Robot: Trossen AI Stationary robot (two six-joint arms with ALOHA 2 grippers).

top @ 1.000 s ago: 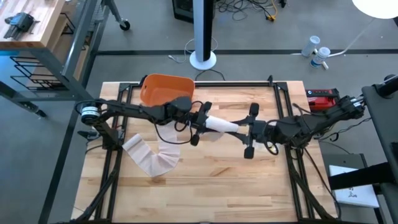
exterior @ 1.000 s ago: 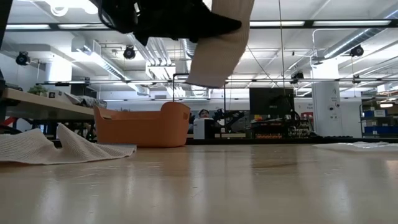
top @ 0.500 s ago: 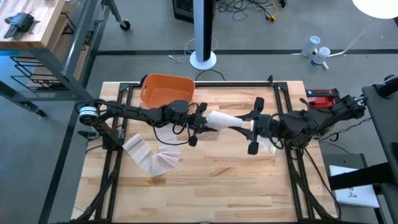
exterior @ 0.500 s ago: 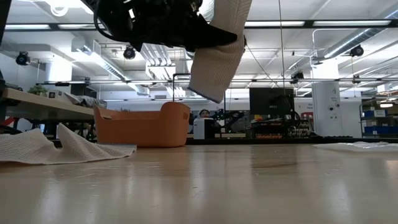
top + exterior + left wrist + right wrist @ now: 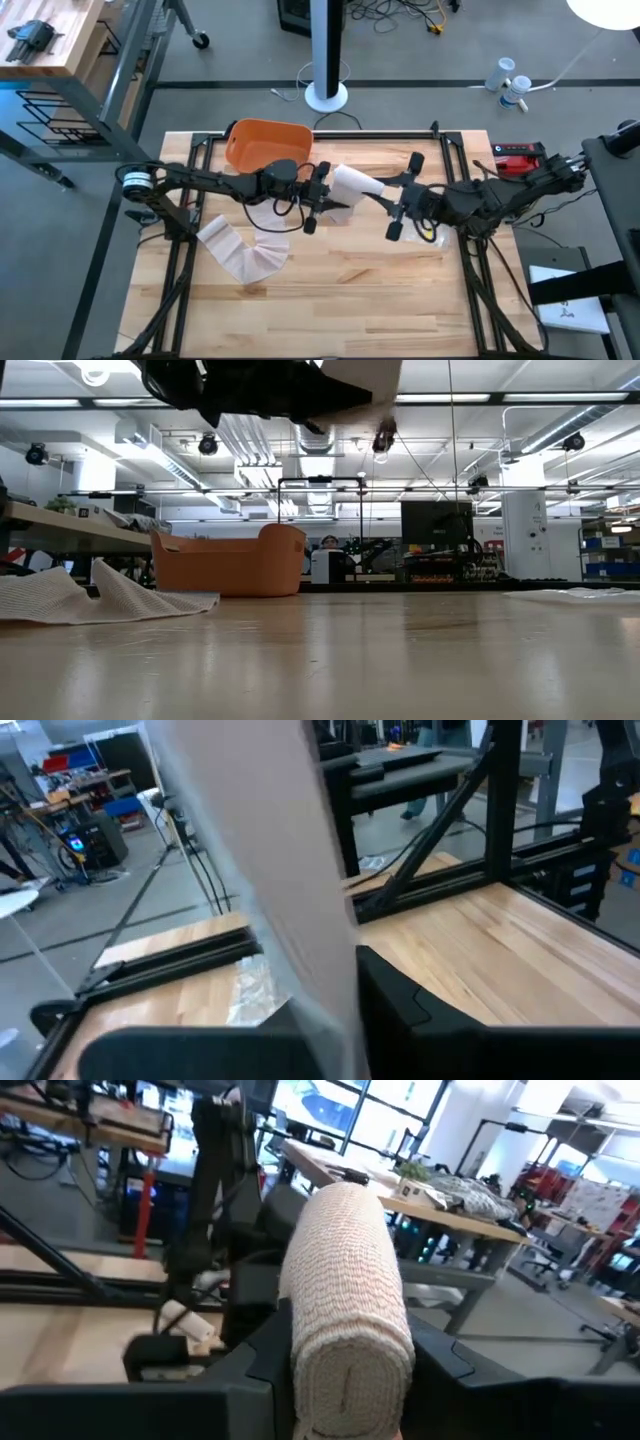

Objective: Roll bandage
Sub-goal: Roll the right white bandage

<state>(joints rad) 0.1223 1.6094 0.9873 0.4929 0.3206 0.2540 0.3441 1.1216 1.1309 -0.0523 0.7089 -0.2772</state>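
The bandage is partly wound into a white roll [image 5: 352, 184] held in the air over the table's middle, between the fingers of my right gripper [image 5: 398, 203]. Its unrolled strip [image 5: 268, 870] runs from the roll through my left gripper [image 5: 314, 197], which is shut on it. A separate piece of cloth lies crumpled on the table at the near left, also showing in the low view. Only the strip's lowest bit [image 5: 360, 370] shows at the low view's top edge. My left gripper pinches the flat strip [image 5: 330, 970] between its two fingers, close to the roll, and the fingers come level from the table's left. The strip stands clear of the table here. My right gripper pinches the roll's rounded sides [image 5: 345, 1330] between its two fingers [image 5: 262, 1355], coming level from the table's right. The fingers lie along the roll, which is lifted clear.
An orange basket [image 5: 265, 146] stands at the far left of the table, just behind my left arm. A black frame rail [image 5: 455, 170] runs along the table's sides. A red box [image 5: 518, 158] sits beyond the far right corner. Bare wood lies toward the near edge.
My right gripper has turned about its wrist and lifted the roll slightly toward the far edge. The hanging part of the bandage has risen almost out of the low view's top. The separate cloth on the table has stayed where it was.
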